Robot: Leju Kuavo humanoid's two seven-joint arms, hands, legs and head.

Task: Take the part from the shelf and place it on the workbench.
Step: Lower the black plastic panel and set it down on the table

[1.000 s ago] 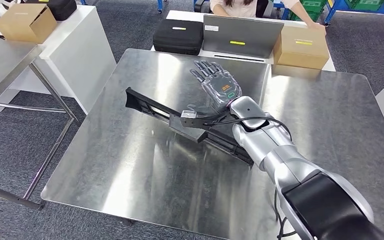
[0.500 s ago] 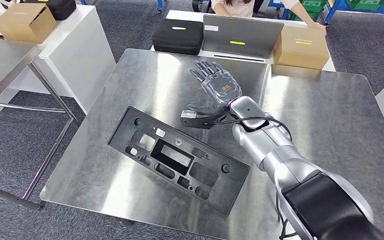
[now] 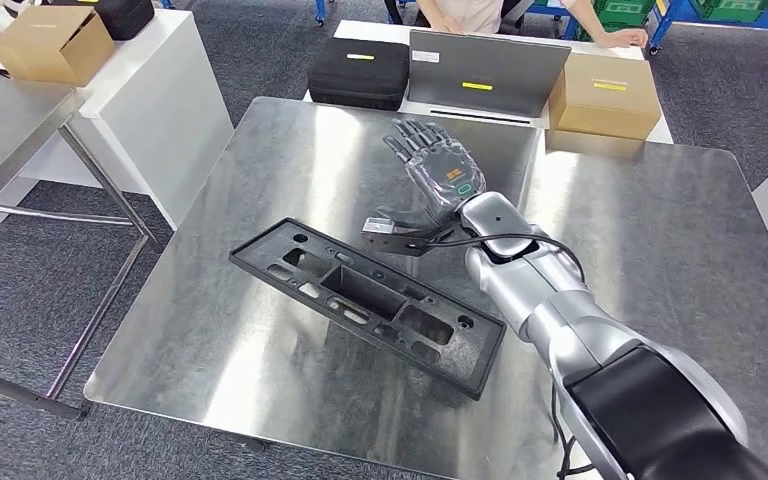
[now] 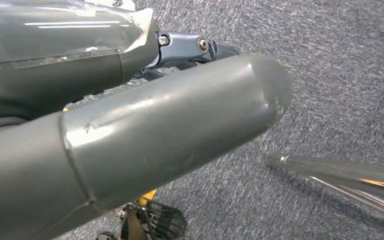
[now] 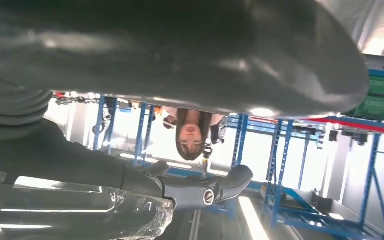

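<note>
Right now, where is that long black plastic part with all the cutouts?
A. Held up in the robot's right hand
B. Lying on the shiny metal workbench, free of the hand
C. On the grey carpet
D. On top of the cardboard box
B. The black part lies on the metal workbench, while the right hand is above the bench beyond it, fingers spread and holding nothing.

- Bright, even overhead light; the steel bench (image 3: 640,230) shows soft streaked glare.
- Right wrist view: windows behind the blue racks (image 5: 300,165) blow out white.
- The close thumb (image 4: 170,135) is blurred.
</note>
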